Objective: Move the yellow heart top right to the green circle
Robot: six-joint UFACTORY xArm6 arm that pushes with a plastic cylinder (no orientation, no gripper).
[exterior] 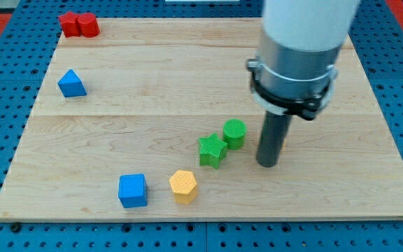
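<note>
Camera view showed my tip (268,164), a bare rod without jaws, on the desk (152,105) at three o'clock of the green circle (234,133), probably hiding the yellow heart, so next seemed a nudge toward one o'clock.

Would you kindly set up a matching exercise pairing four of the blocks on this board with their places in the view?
Blocks:
1. red blocks
2. blue cube
3. green circle
4. blue triangle

Places:
A. just left of my tip
B. top left corner
C. bottom edge, left of the yellow block
D. left side, below the red pair

Pairs: 1-B, 2-C, 3-A, 4-D
</note>
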